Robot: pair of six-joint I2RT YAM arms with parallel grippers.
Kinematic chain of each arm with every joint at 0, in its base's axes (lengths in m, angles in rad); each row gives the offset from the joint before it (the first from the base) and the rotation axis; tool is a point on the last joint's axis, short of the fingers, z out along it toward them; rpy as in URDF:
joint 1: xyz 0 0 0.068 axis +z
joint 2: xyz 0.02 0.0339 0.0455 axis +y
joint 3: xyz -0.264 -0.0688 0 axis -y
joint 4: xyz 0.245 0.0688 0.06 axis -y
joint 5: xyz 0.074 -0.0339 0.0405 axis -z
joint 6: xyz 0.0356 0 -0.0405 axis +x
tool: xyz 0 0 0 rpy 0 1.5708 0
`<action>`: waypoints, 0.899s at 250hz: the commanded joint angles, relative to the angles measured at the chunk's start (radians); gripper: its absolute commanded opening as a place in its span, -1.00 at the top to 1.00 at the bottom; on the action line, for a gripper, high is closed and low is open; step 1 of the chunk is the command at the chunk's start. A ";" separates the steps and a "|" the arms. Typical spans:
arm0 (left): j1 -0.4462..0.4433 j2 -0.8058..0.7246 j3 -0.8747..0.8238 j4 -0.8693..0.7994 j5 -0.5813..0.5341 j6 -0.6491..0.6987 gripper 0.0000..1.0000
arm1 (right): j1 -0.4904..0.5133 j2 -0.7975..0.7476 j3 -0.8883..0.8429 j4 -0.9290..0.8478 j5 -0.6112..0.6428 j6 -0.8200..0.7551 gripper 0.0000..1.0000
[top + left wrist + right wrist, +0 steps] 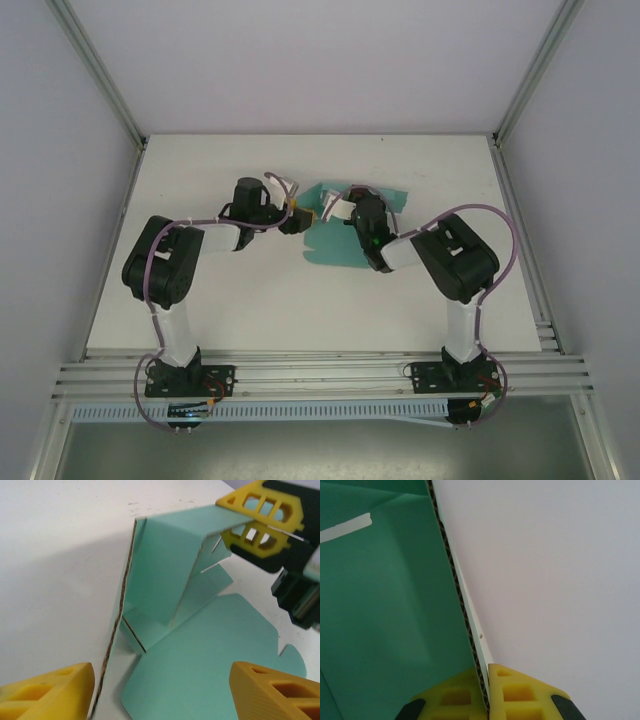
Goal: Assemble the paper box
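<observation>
The paper box [328, 246] is a teal card sheet lying partly folded in the middle of the table. In the left wrist view one panel of the paper box [165, 565] stands up and arches over, while a rounded flap lies flat below it. My right gripper [338, 207] is shut on that raised panel's edge, seen as yellow fingers [260, 505] at the top right. The corrugated edge of the paper box [380, 605] runs straight into the pinched right gripper [487, 682]. My left gripper [162, 680] is open, its fingers astride an upright side flap, close to the left finger [50, 695]. From above, the left gripper [303, 218] sits at the sheet's left edge.
The white table [250, 290] is walled by pale panels on three sides. Aluminium rails [320, 375] carry both arm bases along the near edge. Both arms reach inward and meet over the sheet, their cables looping beside them.
</observation>
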 commanded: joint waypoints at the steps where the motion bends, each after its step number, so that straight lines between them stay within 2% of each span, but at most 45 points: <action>1: 0.015 0.019 0.018 -0.034 -0.001 0.014 -0.42 | 0.012 0.035 -0.034 0.041 -0.027 0.001 1.00; 29: 0.020 -0.016 -0.003 -0.035 -0.025 0.015 -0.44 | 0.023 0.073 -0.068 0.103 -0.015 -0.014 1.00; 68: 0.040 -0.070 -0.047 -0.042 -0.080 -0.008 -0.46 | 0.033 0.093 -0.095 0.104 -0.004 -0.007 1.00; 111: 0.087 -0.131 -0.047 -0.081 -0.274 -0.054 -0.59 | 0.031 0.075 -0.096 0.088 -0.007 0.001 1.00; 129: 0.108 -0.106 0.008 -0.142 -0.285 -0.055 -0.54 | 0.031 0.069 -0.095 0.078 -0.012 0.013 1.00; 154: 0.117 -0.033 0.094 -0.220 -0.282 -0.082 -0.44 | 0.031 0.073 -0.094 0.080 -0.009 0.016 1.00; 166: 0.117 -0.001 0.151 -0.264 -0.238 -0.092 -0.36 | 0.032 0.078 -0.091 0.077 -0.007 0.018 1.00; 201: 0.111 0.052 0.163 -0.215 -0.158 -0.125 -0.32 | 0.037 0.080 -0.087 0.061 -0.001 0.028 1.00; 225: 0.090 0.067 0.163 -0.221 -0.049 -0.055 -0.31 | 0.039 0.075 -0.089 0.055 0.000 0.030 1.00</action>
